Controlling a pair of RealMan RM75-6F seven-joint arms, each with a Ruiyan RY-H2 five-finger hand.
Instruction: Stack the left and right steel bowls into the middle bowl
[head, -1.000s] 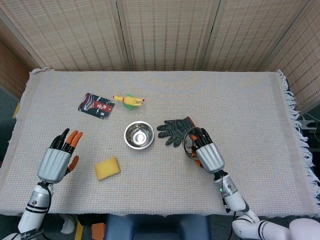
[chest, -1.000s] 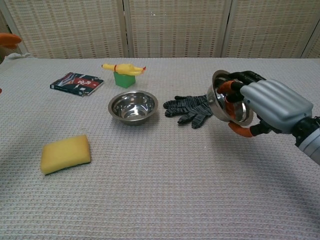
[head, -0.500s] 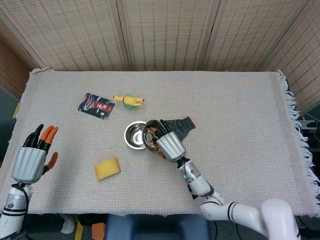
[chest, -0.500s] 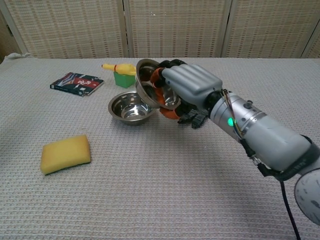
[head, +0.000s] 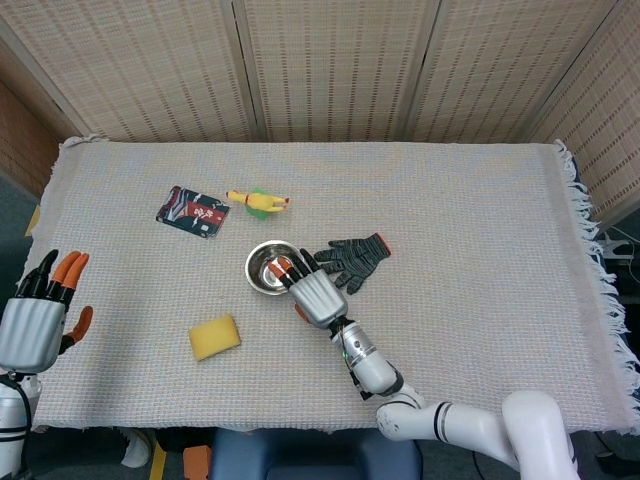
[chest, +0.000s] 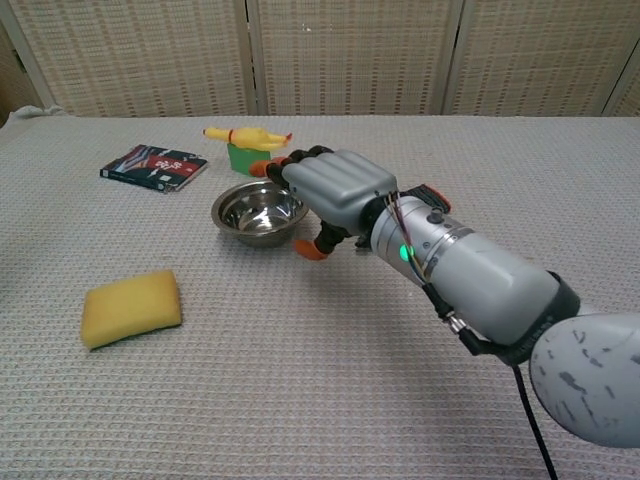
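A steel bowl (head: 264, 270) (chest: 252, 210) sits at the table's middle; the bowl my right hand carried now lies down in it, and their rims read as one. My right hand (head: 316, 295) (chest: 335, 185) is at the bowl's right rim. Its fingers reach over the rim into the bowl and its orange-tipped thumb sits low by the outer wall, so it still holds the rim. My left hand (head: 35, 322) hovers off the table's left edge with its fingers spread and nothing in it; only the head view shows it.
A black glove (head: 352, 255) lies just right of the bowl. A yellow sponge (head: 214, 337) (chest: 131, 305) lies front left. A dark packet (head: 192, 211) (chest: 153, 166) and a yellow toy on a green block (head: 258, 201) (chest: 247, 148) sit behind the bowl.
My right hand swung left with the steel bowl, from tilted above the glove down into the middle bowl. My left hand drew back to the left, off the table.
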